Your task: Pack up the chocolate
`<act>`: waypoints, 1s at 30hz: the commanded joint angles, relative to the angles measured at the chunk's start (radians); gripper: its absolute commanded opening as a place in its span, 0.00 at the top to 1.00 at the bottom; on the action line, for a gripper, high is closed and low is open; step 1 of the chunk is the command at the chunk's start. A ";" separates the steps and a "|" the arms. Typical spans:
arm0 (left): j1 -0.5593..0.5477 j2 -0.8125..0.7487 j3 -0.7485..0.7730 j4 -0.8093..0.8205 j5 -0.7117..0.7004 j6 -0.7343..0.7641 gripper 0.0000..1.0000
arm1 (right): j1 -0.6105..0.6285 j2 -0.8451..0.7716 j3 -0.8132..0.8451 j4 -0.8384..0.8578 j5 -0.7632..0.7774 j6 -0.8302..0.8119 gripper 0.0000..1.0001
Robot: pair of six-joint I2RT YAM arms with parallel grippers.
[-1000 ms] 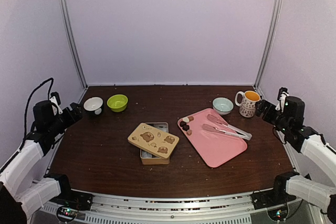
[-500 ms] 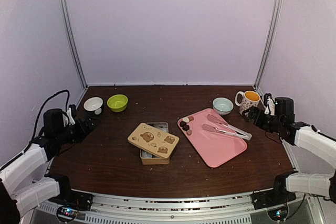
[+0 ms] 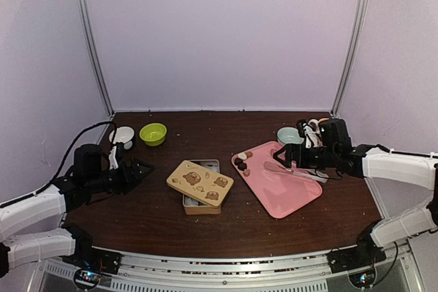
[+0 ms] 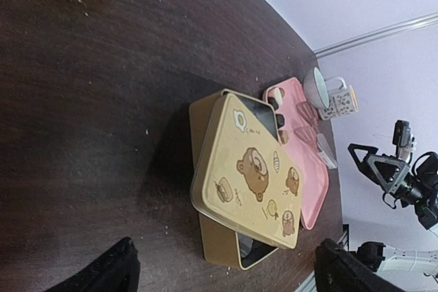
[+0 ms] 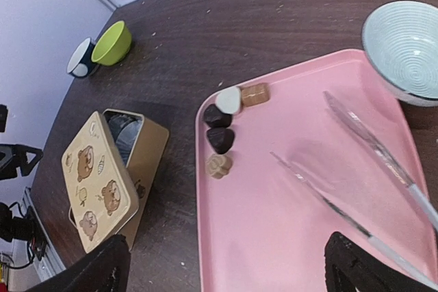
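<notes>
Several small chocolates (image 3: pixel 241 162), dark brown, tan and one white-topped, lie at the far left corner of the pink tray (image 3: pixel 287 193); they also show in the right wrist view (image 5: pixel 221 139). The tan tin (image 3: pixel 202 204) stands left of the tray with its bear-printed lid (image 3: pixel 200 182) lying askew on top, leaving part of the tin open (image 5: pixel 123 130). My left gripper (image 3: pixel 140 169) is open and empty, low over the table left of the tin (image 4: pixel 219 237). My right gripper (image 3: pixel 293 158) is open and empty above the tray's far side, over the clear tongs (image 3: pixel 295 168).
A green bowl (image 3: pixel 153 133) and a white-and-dark cup (image 3: pixel 122 137) stand at the back left. A pale blue bowl (image 3: pixel 290 137) and a patterned mug (image 4: pixel 335 100) stand at the back right, beside my right arm. Crumbs dot the dark wooden table (image 3: pixel 137 217).
Both arms have swung in from the table's sides toward the middle: the left gripper toward the tin, the right gripper over the pink tray. Nothing on the table has moved.
</notes>
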 commanded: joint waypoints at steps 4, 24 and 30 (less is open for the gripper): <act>-0.106 0.182 0.046 0.175 0.004 -0.060 0.13 | 0.181 0.173 0.123 0.086 -0.005 0.080 0.02; -0.167 0.485 0.036 0.504 0.043 -0.159 0.38 | 0.353 0.490 0.284 0.222 -0.085 0.208 0.23; -0.166 0.546 0.049 0.544 0.039 -0.160 0.41 | 0.365 0.525 0.311 0.197 -0.068 0.215 0.23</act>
